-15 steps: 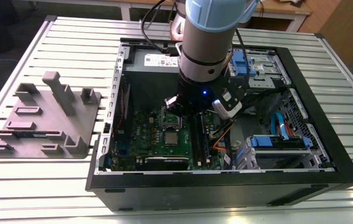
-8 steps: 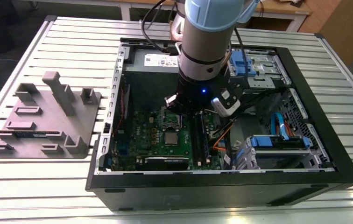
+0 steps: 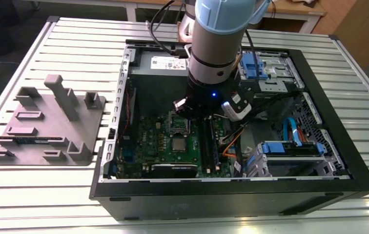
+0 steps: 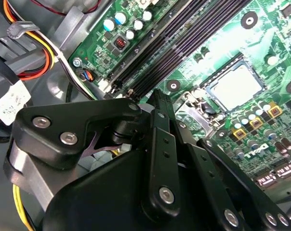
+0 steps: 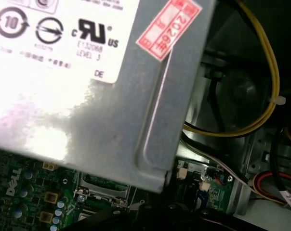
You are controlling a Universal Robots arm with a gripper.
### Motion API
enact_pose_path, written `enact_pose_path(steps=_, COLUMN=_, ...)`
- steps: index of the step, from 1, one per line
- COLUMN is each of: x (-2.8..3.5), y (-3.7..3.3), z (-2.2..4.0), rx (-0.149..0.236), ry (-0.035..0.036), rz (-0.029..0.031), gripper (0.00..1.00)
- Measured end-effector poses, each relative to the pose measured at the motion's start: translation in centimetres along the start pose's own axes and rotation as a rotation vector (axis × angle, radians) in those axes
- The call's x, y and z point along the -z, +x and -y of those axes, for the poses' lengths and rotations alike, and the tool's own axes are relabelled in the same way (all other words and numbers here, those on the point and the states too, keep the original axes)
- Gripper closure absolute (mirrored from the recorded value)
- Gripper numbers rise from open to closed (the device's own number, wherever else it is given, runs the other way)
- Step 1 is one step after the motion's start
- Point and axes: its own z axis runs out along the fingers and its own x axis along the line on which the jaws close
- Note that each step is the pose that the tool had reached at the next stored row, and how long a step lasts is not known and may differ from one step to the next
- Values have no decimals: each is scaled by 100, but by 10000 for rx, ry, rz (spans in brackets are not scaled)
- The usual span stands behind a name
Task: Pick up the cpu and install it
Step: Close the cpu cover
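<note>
One end effector [image 4: 160, 98], shut and empty, hangs over the motherboard [image 4: 203, 53] near the socketed cpu [image 4: 238, 88]; a red-stamped sticker [image 5: 167, 28] marks the casing [image 5: 150, 120]

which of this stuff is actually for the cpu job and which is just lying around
For the job: cpu, seated on the motherboard; tool, close above it.

Lying about: grey rack on the table; power supply box; blue drive tray; orange and yellow cables.

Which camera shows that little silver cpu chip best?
The second wrist view: the cpu lies close and unobstructed on the motherboard. The exterior view has it as a small square near the arm. The first wrist view faces the power supply.
</note>
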Motion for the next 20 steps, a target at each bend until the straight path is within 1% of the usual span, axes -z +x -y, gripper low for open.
enact_pose_path(steps=9, x=-40, y=-10, z=-17, rx=0, ry=1, rz=0, gripper=90)
enact_pose_path(steps=16, x=-55, y=-10, z=-19, rx=0, ry=0, rz=0, gripper=90)
enact_pose_path(steps=20, x=-60, y=-13, z=-31, rx=-1, ry=-45, rz=11, gripper=90)
